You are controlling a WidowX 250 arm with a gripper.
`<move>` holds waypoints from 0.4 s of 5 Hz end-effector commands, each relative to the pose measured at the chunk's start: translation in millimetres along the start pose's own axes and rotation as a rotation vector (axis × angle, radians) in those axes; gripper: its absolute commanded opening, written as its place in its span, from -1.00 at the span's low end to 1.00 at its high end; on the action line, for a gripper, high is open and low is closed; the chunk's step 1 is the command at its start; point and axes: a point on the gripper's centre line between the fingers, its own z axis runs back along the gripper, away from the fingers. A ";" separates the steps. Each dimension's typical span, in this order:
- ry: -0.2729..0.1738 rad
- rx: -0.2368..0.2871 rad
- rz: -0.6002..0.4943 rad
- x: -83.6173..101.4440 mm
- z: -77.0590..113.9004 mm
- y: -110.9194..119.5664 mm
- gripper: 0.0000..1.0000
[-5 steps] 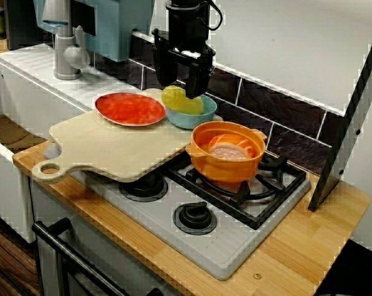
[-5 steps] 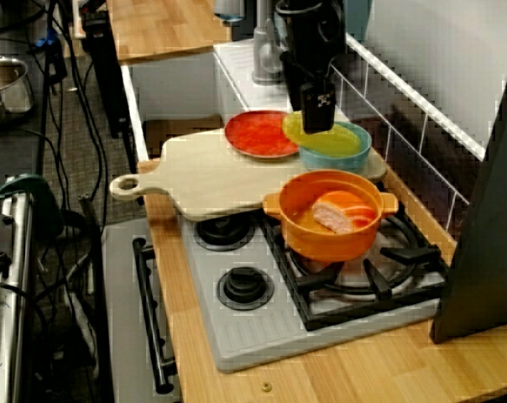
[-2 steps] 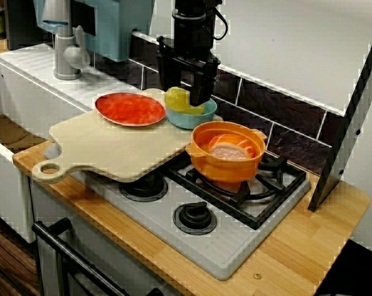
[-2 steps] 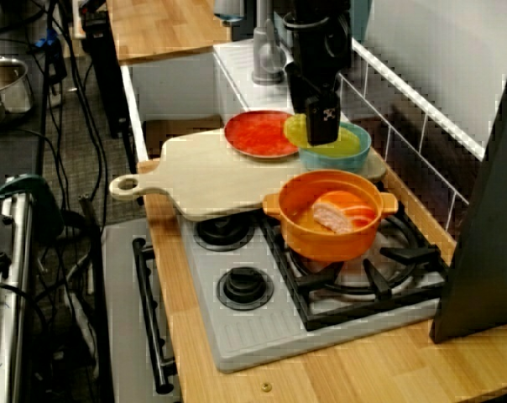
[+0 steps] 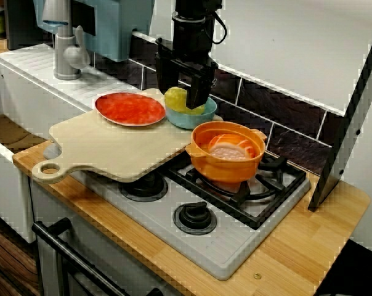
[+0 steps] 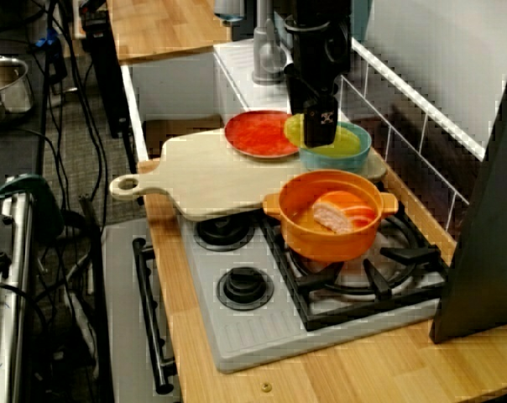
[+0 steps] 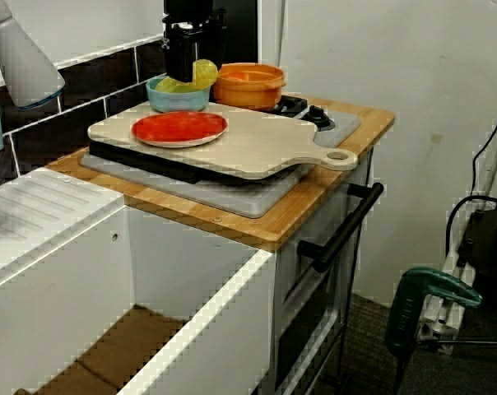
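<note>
Hanging over the blue bowl [image 5: 187, 118], the gripper [image 5: 181, 95] has its fingers pinched on a yellow thing [image 7: 202, 74], maybe a cloth, hard to tell. A red plate [image 5: 130, 108] sits just beside the bowl.

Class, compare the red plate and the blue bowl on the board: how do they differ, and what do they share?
The plate is red and shallow; the bowl is light blue and deeper. The plate is bare; the bowl holds a yellow thing, with the claw at it. The bowl is nearer the pot than the plate. Both are round and sit on the board.
</note>
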 end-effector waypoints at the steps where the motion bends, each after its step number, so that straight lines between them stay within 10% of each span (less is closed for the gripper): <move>1: -0.048 0.015 -0.017 0.4 15.3 -0.7 -1.00; 2: -0.049 0.019 -0.027 -1.8 15.5 -2.4 -1.00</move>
